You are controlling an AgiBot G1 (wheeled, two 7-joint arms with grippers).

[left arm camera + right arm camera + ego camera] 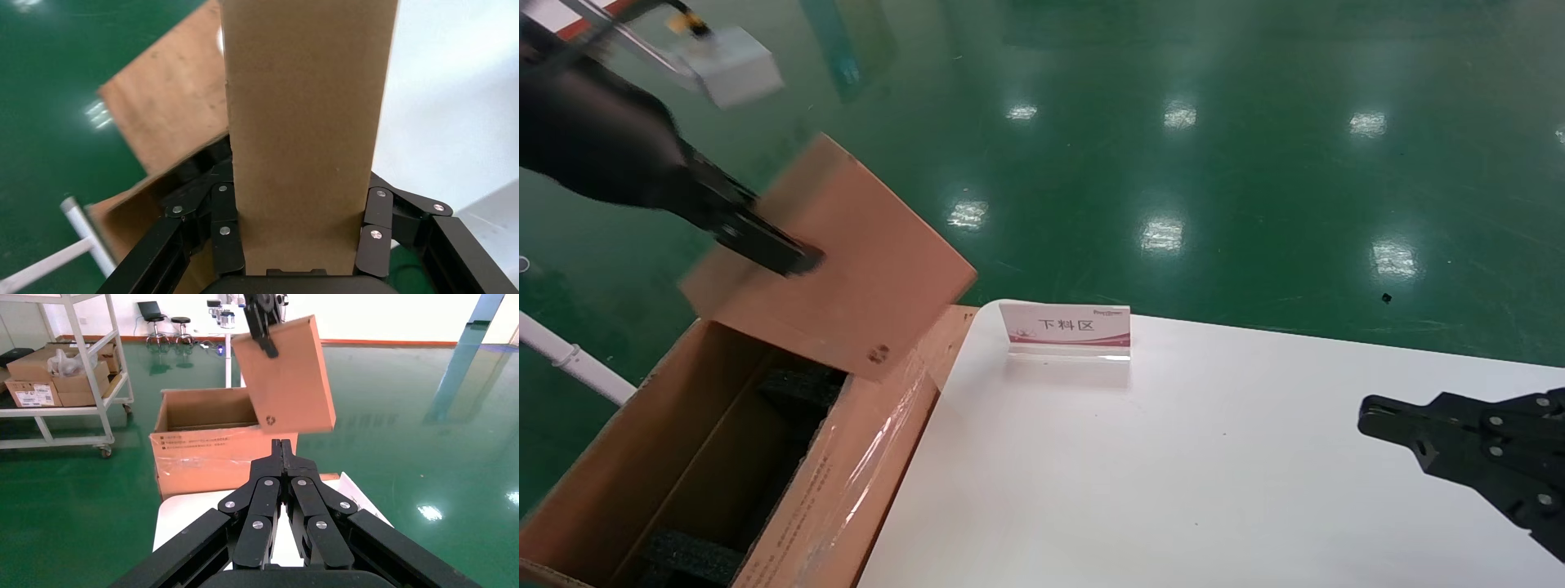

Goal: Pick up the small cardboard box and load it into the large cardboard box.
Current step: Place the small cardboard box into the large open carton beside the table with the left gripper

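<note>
**Small box held over the carton, ready to go in**

At far left, the left gripper [793,257] is clamped on the small cardboard box [838,261], holding it tilted in the air above the open end of the large cardboard box [650,457]. The carrying step looks nearly done. Next, the box likely needs lowering between the flaps onto the black foam [797,384] before release. On the white table [1173,474], a sign [1066,327] stands. At far right, the right gripper [1369,418] rests idle, fingers pressed together.

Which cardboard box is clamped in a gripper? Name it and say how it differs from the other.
The small cardboard box: a sealed, flat cuboid held aloft by the left gripper. The large cardboard box below stands open, with black foam inside.
</note>
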